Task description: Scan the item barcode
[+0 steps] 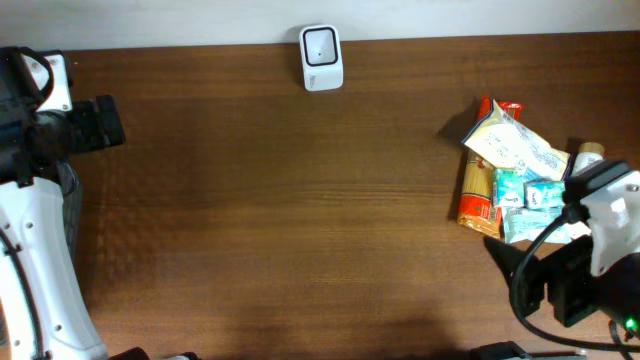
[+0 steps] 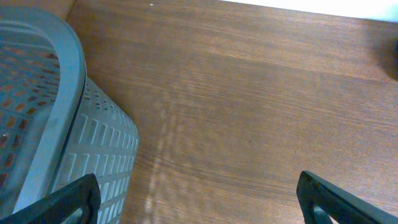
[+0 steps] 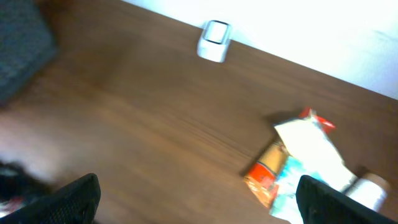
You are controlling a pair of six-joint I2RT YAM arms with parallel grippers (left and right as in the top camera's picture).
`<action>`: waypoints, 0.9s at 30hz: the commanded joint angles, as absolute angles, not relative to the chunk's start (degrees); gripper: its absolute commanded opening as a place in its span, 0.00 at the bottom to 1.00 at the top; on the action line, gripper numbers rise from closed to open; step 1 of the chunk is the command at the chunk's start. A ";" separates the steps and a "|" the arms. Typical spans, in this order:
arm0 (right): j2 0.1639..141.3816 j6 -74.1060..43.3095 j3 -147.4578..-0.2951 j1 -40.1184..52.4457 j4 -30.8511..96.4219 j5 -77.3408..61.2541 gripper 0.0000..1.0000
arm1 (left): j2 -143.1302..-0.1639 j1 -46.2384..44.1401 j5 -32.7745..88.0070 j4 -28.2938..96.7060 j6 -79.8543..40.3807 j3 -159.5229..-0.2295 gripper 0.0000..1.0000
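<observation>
The right arm [image 1: 600, 250] hid the item pile's [image 1: 510, 165] lower edge; its wrist view was blurred. Left gripper [image 2: 199, 190] and right gripper [image 3: 199, 193] gaped wide, empty. The pile lay at 2 o'clock of the right fingers [image 3: 323, 199], untouched; the scanner [image 1: 321, 57] stood at 12.

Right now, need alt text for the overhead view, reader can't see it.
A pile of packaged groceries lies at the right side of a dark wooden table, and a white barcode scanner stands at the far edge, apart from it. The left arm is at the left edge and the right arm beside the pile, neither holding an item.
</observation>
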State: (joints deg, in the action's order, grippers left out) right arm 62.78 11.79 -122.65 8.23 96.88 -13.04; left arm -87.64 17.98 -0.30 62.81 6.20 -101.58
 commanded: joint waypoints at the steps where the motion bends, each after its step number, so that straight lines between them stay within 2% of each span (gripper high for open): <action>1: 60.51 11.81 -118.98 4.99 93.10 -7.20 0.99 | -87.39 18.17 -0.43 62.70 5.67 -101.84 0.99; 5: 47.72 16.25 -98.41 1.41 76.14 -7.40 0.99 | -87.42 18.17 -0.43 62.70 5.67 -101.84 0.99; 11: 24.05 18.96 -51.94 0.23 45.36 -9.41 0.99 | -87.39 18.17 -0.43 62.70 5.67 -101.84 0.99; 16: 10.46 19.29 -21.30 0.23 17.91 -9.85 0.99 | -87.39 18.17 -0.43 62.70 5.67 -101.84 0.99; 19: 4.49 19.27 -10.79 -1.37 9.06 -11.64 0.99 | -87.39 18.17 -0.43 62.70 5.67 -101.84 0.99; 27: 0.19 19.27 -0.32 -4.43 3.16 -14.61 0.99 | -87.39 18.17 -0.43 62.70 5.67 -101.84 0.99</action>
